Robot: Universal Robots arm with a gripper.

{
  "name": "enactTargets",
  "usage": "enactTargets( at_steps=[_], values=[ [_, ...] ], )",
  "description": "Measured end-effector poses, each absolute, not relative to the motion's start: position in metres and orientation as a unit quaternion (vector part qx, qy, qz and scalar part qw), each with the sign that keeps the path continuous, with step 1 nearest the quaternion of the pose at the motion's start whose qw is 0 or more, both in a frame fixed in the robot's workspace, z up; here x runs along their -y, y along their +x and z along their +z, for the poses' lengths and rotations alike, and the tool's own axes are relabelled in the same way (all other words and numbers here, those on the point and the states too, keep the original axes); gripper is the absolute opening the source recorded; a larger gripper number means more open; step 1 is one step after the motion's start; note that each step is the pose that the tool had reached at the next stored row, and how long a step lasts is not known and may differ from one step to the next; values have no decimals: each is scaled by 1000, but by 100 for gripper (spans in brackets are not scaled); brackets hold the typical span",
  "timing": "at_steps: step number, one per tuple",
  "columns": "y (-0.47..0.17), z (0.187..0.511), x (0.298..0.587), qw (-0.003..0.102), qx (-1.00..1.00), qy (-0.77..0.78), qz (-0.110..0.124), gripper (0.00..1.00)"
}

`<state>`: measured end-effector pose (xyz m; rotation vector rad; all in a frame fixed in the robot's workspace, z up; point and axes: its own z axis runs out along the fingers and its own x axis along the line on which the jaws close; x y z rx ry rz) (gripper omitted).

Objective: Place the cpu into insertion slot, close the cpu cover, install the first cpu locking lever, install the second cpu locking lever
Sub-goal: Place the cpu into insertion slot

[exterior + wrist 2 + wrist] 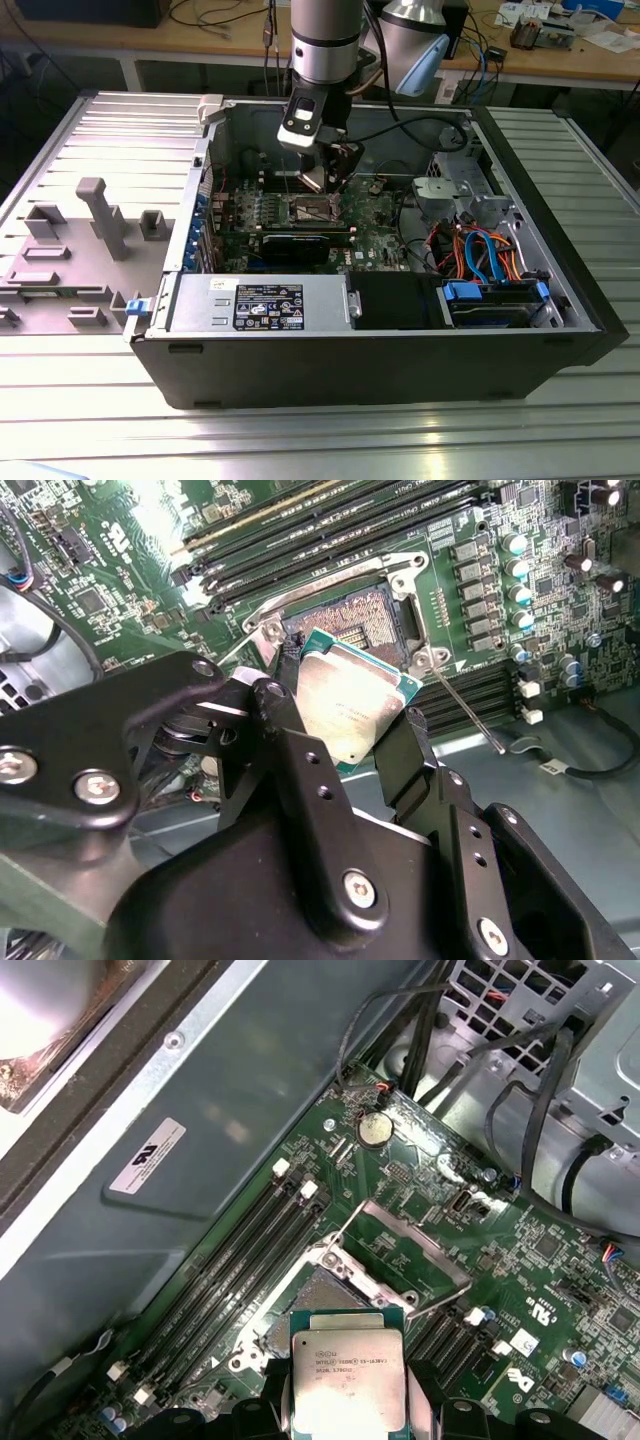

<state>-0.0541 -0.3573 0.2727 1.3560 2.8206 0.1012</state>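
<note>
Entry: CPU placement, chip not yet seated.

The black two-finger gripper (350,718) is clamped on the small flat square cpu with the dull silver-grey metal top (352,702), which is held by two opposite edges. In the first wrist view the cpu (347,1375) is seen between the fingertips, clear of the board. The square insertion slot with the brownish-gold contact field and silver rim (352,615) lies just below and slightly ahead of the fingertips and is uncovered. The thin silver cpu cover frame (410,1232) appears raised, beyond the slot from the gripper. A thin metal lever rod (468,712) lies just beside one finger.

Risks, as judged:
- The chip appears offset from the slot. If it is lowered off-register or tilted, contacts could be bent.
- A finger could foul the slot rim or the lever rod.
- The edge grip is narrow, so slip is possible.
</note>
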Motion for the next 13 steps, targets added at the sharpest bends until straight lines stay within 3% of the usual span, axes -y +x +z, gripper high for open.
enactTargets(
  at_steps=[13],
  values=[
    [-54,273,357,6,-891,452,32,55]
  ],
)
